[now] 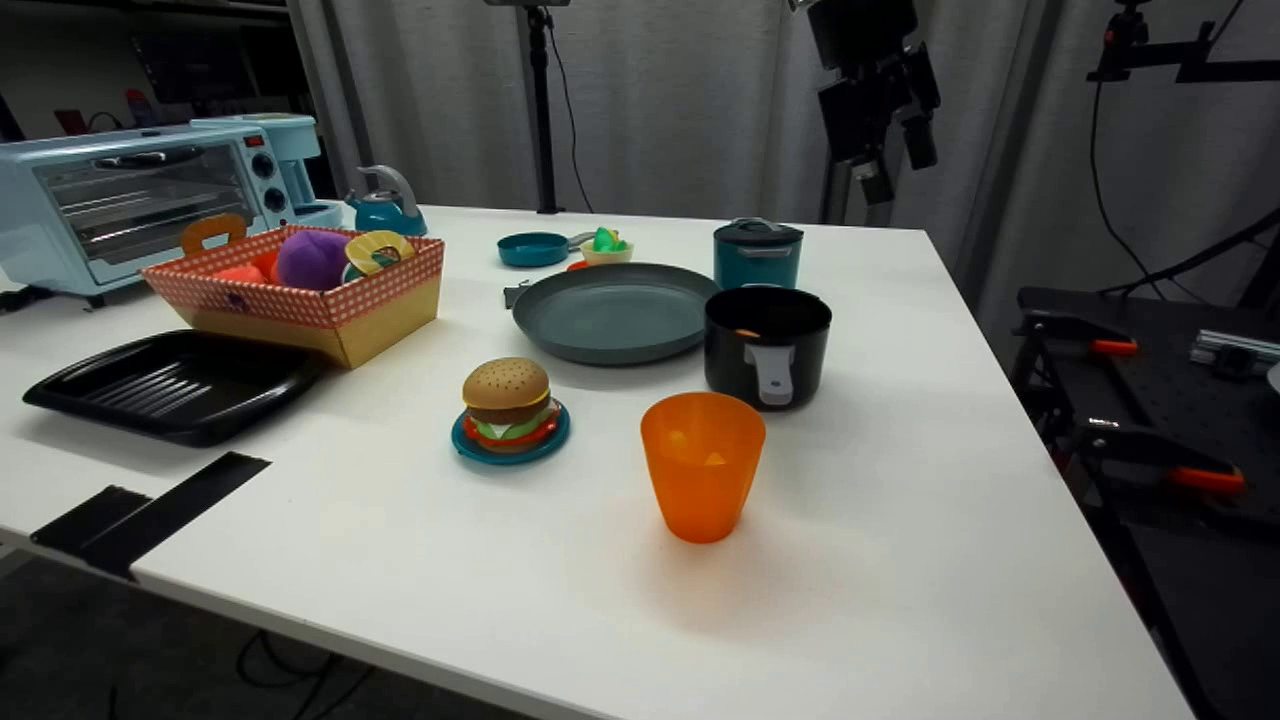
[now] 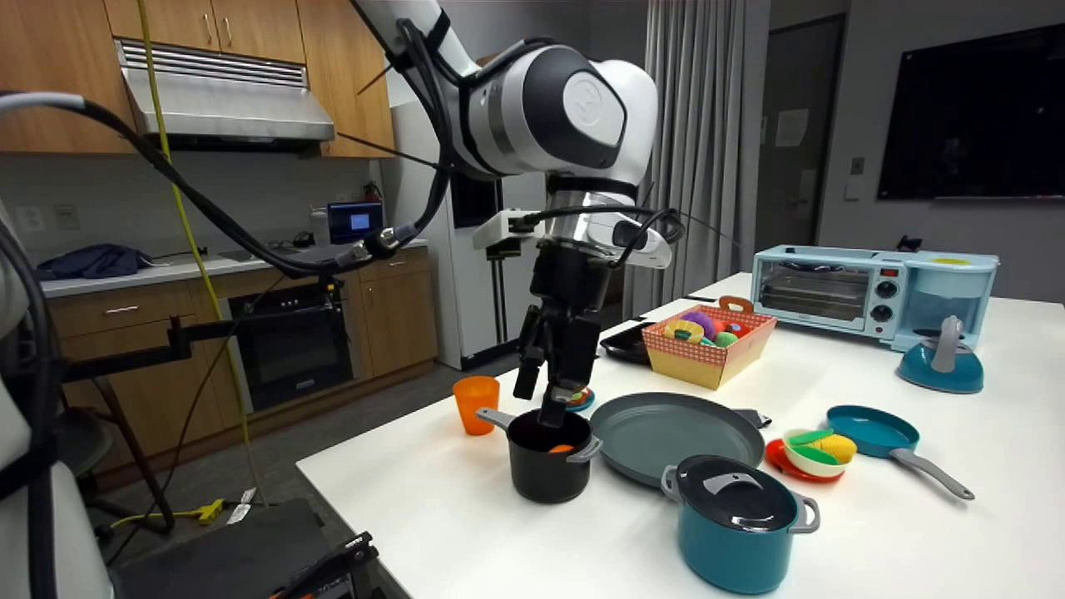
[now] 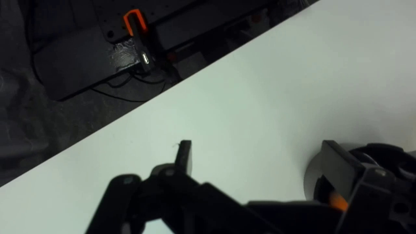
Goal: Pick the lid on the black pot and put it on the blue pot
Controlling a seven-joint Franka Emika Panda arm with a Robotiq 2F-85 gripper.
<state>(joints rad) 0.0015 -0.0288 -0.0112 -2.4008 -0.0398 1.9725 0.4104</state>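
Observation:
The lid (image 2: 732,491), dark and glossy with a grey handle, sits on the blue pot (image 2: 732,553). In an exterior view the lid (image 1: 757,232) shows on the blue pot (image 1: 752,268) behind the black pot (image 1: 740,355). The black pot (image 2: 545,474) has no lid on it, and a small orange thing (image 2: 560,449) lies inside. My gripper (image 1: 898,172) is open and empty, raised above the table's right side. In an exterior view my gripper (image 2: 539,401) overlaps the black pot's mouth. In the wrist view my gripper (image 3: 255,152) has its right finger partly covering the black pot (image 3: 311,177).
A large grey-green plate (image 1: 620,312) lies beside both pots. An orange cup (image 1: 702,470) and a toy burger (image 1: 507,405) stand toward the front. A basket (image 1: 390,315), a black tray (image 1: 175,385) and a toy oven (image 1: 150,200) are at the left. The table edge (image 3: 182,83) crosses the wrist view.

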